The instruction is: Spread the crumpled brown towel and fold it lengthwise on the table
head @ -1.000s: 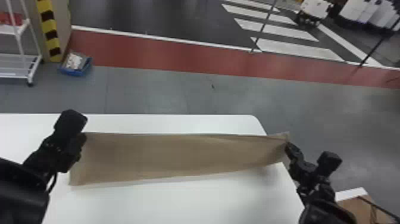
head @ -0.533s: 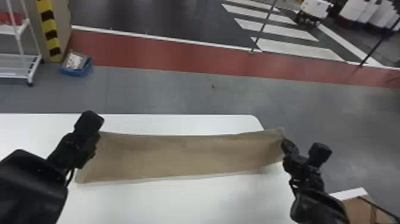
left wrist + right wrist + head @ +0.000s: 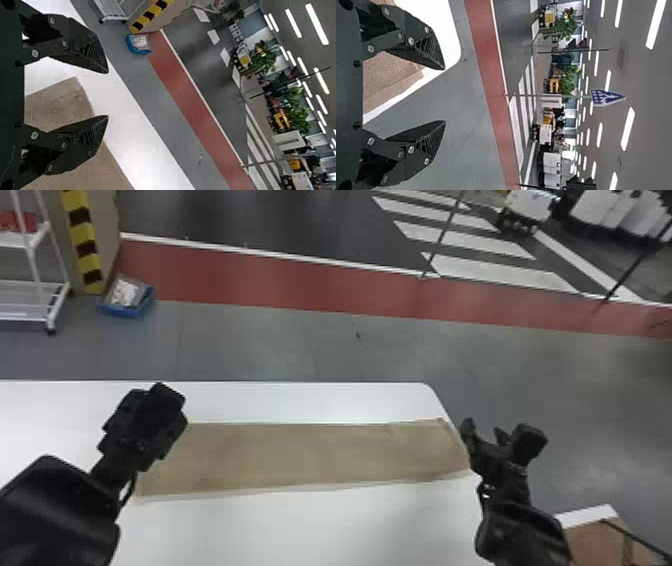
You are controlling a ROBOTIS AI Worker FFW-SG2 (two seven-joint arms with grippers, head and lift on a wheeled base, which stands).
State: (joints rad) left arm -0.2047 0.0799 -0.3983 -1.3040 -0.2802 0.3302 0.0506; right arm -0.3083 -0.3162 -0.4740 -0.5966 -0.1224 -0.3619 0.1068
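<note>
Presently, one brown towel (image 3: pixel 310 455), flat and narrow, on the white bench (image 3: pixel 300 530); apparently already folded lengthwise.

Item, left end effector (image 3: pixel 107 94): fingers well apart, nothing between them, over the towel's left end. Item, right end effector (image 3: pixel 445 95): likewise spread and empty, just beside the towel's right end, at the bench's side edge.

Hazards, by judgement: a fingertip catching the cloth as an arm draws off could skew the strip or lift its upper layer. The right end lies close to the bench's side edge, so a sideways tug there might drag it over. Should a further grip be wanted, closing on the top layer alone would probably open the fold; the paler margin along the near side suggests layers not quite flush.

Orientation: long axis left to right across the robot's front, roughly parallel to the bench's far edge, the right part bearing slightly away from the robot. Short ends slanted; one point towards the robot's left, the other its right. Faint wrinkling near the far right corner.
</note>
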